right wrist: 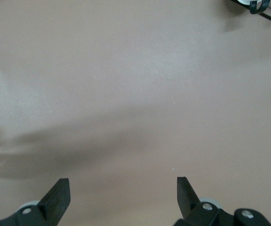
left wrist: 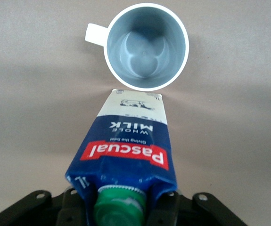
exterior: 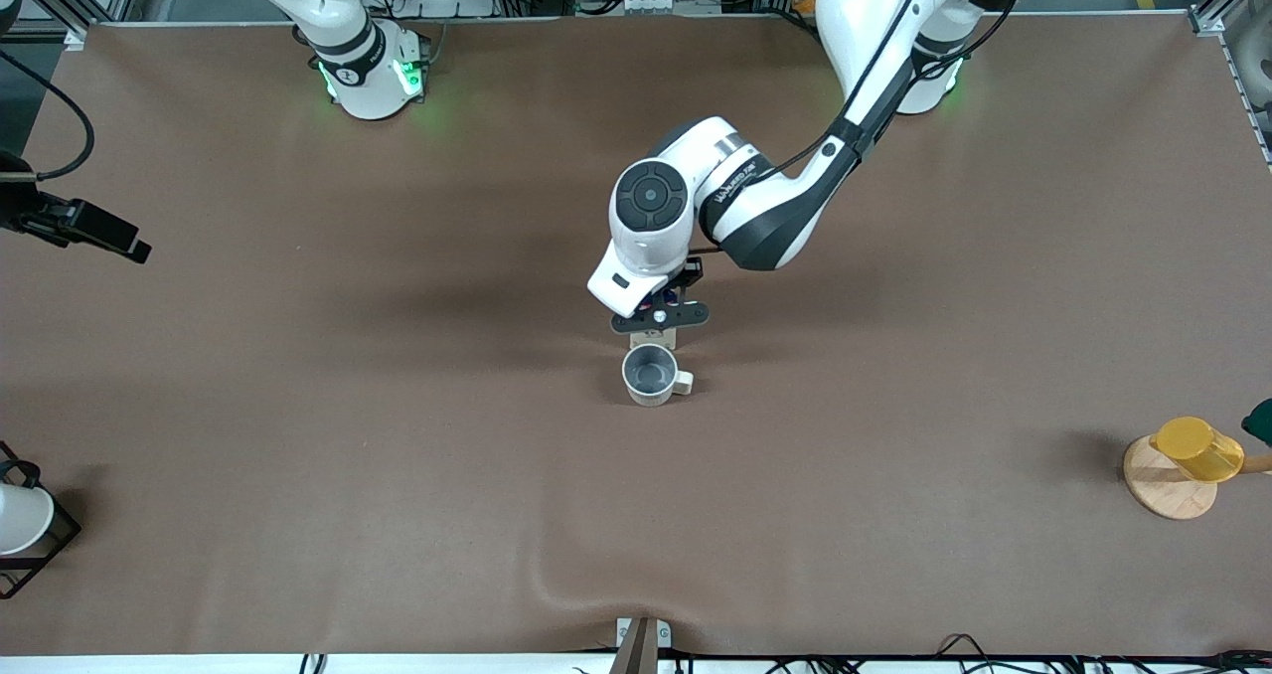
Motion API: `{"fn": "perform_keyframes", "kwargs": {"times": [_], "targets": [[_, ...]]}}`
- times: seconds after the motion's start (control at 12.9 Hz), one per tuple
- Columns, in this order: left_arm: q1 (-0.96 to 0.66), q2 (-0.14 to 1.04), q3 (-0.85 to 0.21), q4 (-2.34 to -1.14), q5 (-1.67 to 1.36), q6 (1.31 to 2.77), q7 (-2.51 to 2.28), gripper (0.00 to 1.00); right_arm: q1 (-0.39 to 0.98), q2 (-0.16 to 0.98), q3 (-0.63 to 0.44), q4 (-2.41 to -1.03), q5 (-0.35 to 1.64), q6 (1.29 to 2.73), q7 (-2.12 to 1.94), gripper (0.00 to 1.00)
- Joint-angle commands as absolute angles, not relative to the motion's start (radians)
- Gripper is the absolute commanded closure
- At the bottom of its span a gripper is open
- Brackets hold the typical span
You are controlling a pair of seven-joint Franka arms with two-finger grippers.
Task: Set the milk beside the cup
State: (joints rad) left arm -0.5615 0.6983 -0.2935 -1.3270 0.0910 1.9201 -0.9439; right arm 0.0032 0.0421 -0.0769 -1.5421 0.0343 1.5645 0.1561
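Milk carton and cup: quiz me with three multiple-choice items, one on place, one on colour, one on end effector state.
1. Where is the milk relative to the cup?
A. Inside it
B. Right beside it, farther from the front camera
C. At the table's edge by the yellow cup

2. What colour is the carton's cap?
A. Green
B. Red
C. White

3. How is the left end effector?
A. Open over bare table
B. Shut on the cup's handle
C. Shut on the milk

Answers: 1 B, the left wrist view shows the carton's base close against the cup's rim, and the front view puts the carton above the cup. 2 A, the round cap is green. 3 C, the fingers flank the carton's top, while the right end effector waits open over the bare table.
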Motion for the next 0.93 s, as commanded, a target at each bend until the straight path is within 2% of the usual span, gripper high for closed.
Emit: {"fn": "perform_keyframes", "kwargs": {"times": [0.0,0.23,0.7,0.85], "targets": [[-0.568,0.695,-0.29,-1.304,0.112,1.917,-0.942,0.0,0.0,0.06,-0.067,-1.49,-0.006,1.539,0.169,0.0],[-0.566,0.663,-0.291,-1.304,0.114,1.904,-0.937,0.0,0.002,0.061,-0.067,-1.474,-0.009,1.523,0.169,0.0],[-0.542,0.52,-0.288,-1.305,0.117,1.835,-0.933,0.0,0.006,0.061,-0.067,-1.474,-0.011,1.523,0.169,0.0],[-0.432,0.456,-0.279,-1.312,0.12,1.835,-0.931,0.0,0.005,0.061,-0.067,-1.474,-0.011,1.523,0.169,0.0]]}}
